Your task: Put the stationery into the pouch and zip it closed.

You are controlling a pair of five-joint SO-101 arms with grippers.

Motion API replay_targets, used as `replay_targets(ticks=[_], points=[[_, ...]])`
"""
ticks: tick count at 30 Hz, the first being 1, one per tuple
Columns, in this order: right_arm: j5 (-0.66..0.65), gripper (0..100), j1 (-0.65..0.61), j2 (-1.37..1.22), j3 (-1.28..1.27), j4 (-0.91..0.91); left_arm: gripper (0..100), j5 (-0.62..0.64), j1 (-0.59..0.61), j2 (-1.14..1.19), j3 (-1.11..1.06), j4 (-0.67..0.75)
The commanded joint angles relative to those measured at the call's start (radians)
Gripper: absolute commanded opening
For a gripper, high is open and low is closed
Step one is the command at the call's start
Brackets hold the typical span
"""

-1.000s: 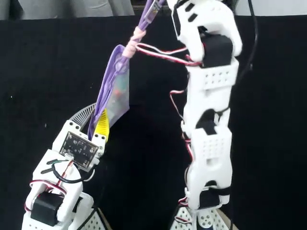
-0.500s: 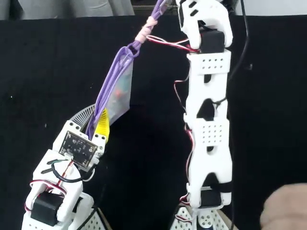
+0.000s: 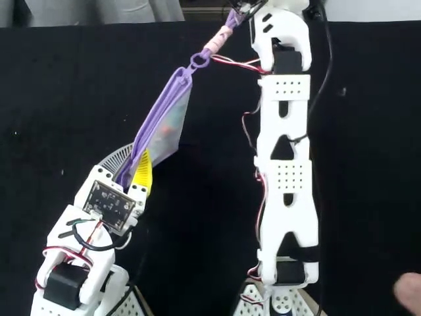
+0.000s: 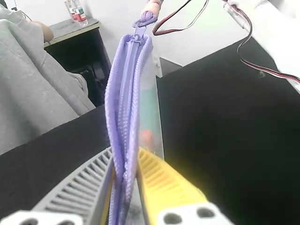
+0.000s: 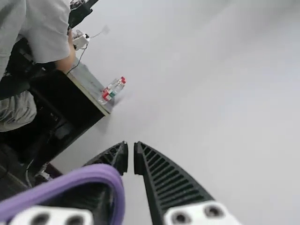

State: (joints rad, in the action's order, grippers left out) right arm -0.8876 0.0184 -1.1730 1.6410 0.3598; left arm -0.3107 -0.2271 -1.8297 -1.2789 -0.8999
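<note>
The pouch (image 3: 164, 125) hangs in the air, stretched on a slant from the lower left of the high view toward the top centre, above the matte black table cloth (image 3: 66, 85). It is a flat, narrow sleeve. One edge is woven lilac fabric and the side panel is translucent plastic, through which teal and orange blurs show, probably the stationery.

The left gripper (image 3: 135, 172) pinches the pouch's lower end. In its wrist view the ribbed grey finger (image 4: 79, 183) and ribbed yellow finger (image 4: 159, 183) press close on either side of the lilac zipper tape (image 4: 126, 108), which looks closed along its visible length.

From the slider at the pouch's upper tip a purple pull cord (image 3: 199, 60), threaded with a pink bead (image 3: 216, 43), runs taut to the right gripper (image 3: 238, 8) at the top edge. Its black ribbed fingers (image 5: 154, 173) stand nearly together, with a glossy purple loop (image 5: 70, 185) curving across their base.
</note>
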Motion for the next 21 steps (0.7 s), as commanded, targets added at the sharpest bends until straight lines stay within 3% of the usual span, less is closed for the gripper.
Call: replay_targets(ticks=[1, 11, 21], points=[[-0.052, 1.2, 0.155, 0.004, 0.028, -0.083, 3, 0.015, -0.004, 0.002, -0.036, -0.034], [-0.163, 1.2, 0.199, 0.01, -0.131, -0.292, 3, 0.017, -0.004, 0.002, -0.03, -0.035], [-0.18, 1.2, 0.149, 0.005, -0.079, -0.206, 3, 0.043, -0.004, 0.002, -0.036, -0.026]])
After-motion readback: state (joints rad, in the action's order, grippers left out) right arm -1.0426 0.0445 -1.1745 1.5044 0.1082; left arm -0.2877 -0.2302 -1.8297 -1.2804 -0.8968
